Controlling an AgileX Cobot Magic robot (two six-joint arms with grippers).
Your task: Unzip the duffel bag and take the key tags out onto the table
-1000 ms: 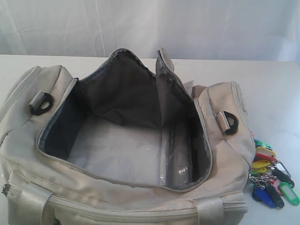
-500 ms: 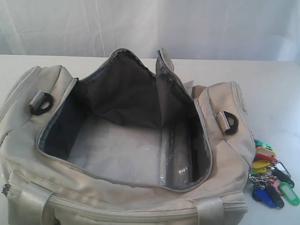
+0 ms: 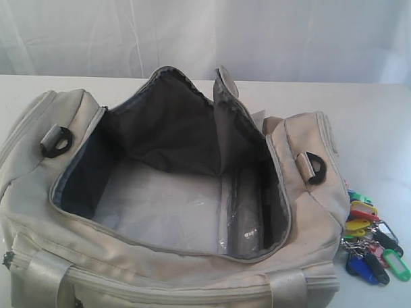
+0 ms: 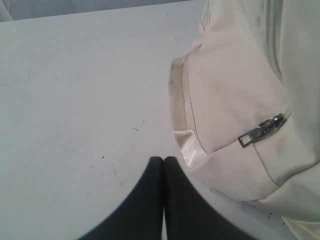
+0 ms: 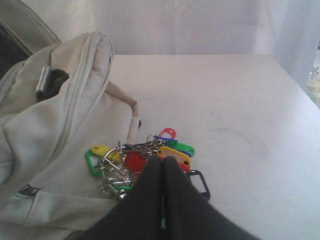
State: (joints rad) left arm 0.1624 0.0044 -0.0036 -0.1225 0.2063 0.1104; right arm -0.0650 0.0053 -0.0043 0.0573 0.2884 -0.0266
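The cream duffel bag [image 3: 168, 261] lies unzipped on the white table [image 3: 382, 126], its dark lining showing and nothing visible inside. The key tags [image 3: 371, 241] lie in a coloured bunch on the table against the bag's right end; in the right wrist view the key tags [image 5: 150, 157] sit beside the duffel bag [image 5: 55, 150]. My right gripper [image 5: 163, 160] is shut and empty, its tips in front of the bunch. My left gripper [image 4: 163, 161] is shut and empty over bare table [image 4: 75, 100], close to the duffel bag [image 4: 240, 90] end with a grey zipper pull [image 4: 260, 131]. Neither gripper appears in the exterior view.
A white curtain [image 3: 210, 32] hangs behind the table. Black D-rings [image 3: 56, 142] sit at both bag ends. The table's far edge runs just behind the bag.
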